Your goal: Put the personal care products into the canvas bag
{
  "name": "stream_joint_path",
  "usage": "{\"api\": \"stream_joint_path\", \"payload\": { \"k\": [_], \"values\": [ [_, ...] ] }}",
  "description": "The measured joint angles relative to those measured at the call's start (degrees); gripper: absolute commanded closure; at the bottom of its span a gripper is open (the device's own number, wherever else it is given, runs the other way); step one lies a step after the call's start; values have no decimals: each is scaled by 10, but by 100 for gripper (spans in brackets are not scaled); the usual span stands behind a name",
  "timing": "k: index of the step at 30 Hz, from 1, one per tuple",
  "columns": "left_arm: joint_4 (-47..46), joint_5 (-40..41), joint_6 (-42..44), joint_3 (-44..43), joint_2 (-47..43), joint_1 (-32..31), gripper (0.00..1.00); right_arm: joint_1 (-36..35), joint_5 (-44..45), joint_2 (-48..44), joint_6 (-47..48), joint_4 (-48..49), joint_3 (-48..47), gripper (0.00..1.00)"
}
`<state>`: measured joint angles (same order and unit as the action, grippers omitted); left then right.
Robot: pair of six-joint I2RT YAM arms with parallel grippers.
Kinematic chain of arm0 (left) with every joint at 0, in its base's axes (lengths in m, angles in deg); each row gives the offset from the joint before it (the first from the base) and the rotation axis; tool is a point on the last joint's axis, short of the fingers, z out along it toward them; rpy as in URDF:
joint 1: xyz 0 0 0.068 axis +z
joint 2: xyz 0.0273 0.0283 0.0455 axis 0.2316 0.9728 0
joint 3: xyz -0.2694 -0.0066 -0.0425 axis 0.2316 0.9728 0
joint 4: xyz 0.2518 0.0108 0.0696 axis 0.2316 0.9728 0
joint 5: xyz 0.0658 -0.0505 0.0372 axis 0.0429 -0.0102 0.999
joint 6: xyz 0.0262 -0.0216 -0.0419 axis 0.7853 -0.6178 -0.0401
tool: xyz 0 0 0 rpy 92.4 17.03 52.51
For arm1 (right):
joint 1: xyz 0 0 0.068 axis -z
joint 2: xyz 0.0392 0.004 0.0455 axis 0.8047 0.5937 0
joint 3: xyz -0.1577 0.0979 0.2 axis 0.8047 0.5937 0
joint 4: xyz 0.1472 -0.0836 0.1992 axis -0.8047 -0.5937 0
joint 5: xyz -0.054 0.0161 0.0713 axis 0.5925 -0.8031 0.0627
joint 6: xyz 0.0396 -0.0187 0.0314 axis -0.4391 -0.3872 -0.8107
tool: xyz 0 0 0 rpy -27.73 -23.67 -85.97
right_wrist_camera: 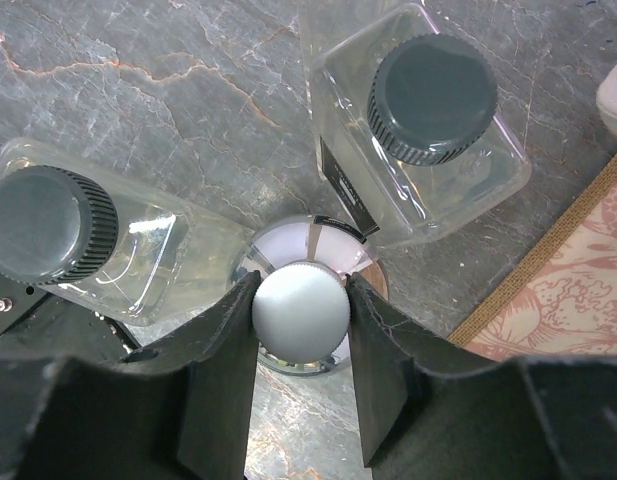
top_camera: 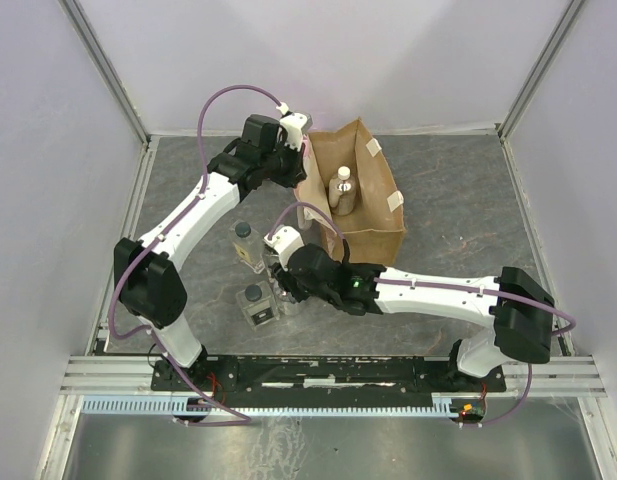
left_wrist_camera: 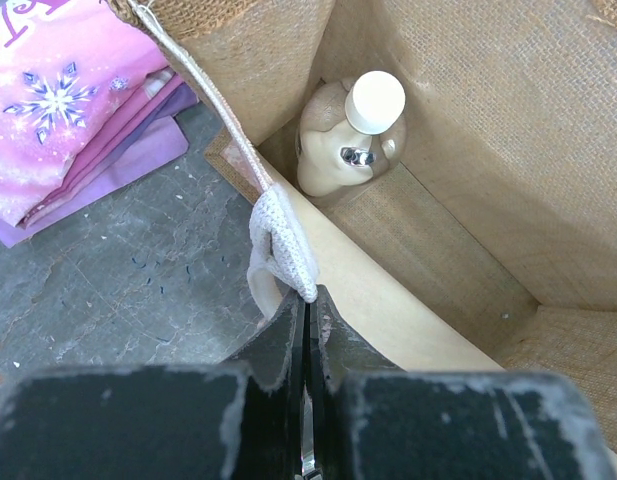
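— Tan canvas bag [top_camera: 373, 238], seen from overhead: what is in it?
— One white-capped bottle [top_camera: 340, 188], visible through the open mouth. The bag stands upright on the grey table [top_camera: 458, 200], beyond both arms.
— And outside it?
— A dark-capped square bottle [top_camera: 246, 240] stands just left of the bag's near corner. A second square bottle [top_camera: 256, 303] sits nearer the arm bases. The right claw [top_camera: 281, 283] is down low between those two and the bag. The left claw [top_camera: 302, 150] is at the bag's left rim. From up here I cannot tell how either claw's jaws stand.
— What does the left wrist camera give?
— The white-capped bottle [left_wrist_camera: 353, 135] stands on the bag's floor, close to a corner. The left claw's fingers are pressed together, and a pale handle [left_wrist_camera: 280, 235] of the bag is pinched at their tips. A pink packet [left_wrist_camera: 68, 110] lies on the table outside the bag's wall.
— And the right wrist camera?
— A silver-capped round bottle [right_wrist_camera: 301, 312] stands on the table, just beside both square bottles, one on each side. The right claw's fingers [right_wrist_camera: 223, 340] are on both sides of the silver cap, still closing around it.
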<state>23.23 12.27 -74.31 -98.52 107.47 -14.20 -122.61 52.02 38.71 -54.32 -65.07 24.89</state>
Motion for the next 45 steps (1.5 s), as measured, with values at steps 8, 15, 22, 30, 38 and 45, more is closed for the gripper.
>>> {"api": "stream_joint_path", "payload": {
  "k": [8,15,22,30,38,45],
  "values": [
    [0,-1,0,0,0,2,97,-2,2,1,14,-7,-5,71],
    [0,-2,0,0,0,2,97,-2,7,2,14,-54,-25,88],
    [0,-12,0,0,0,2,97,-2,23,-6,-2,-201,-93,100],
    [0,-14,0,1,0,2,97,-2,54,-42,-20,-373,-246,100],
    [-7,-17,0,6,0,2,97,0,115,-63,3,-455,-414,100],
    [-17,-32,0,16,0,3,97,43,134,-58,67,-453,-507,100]
  ]
}}
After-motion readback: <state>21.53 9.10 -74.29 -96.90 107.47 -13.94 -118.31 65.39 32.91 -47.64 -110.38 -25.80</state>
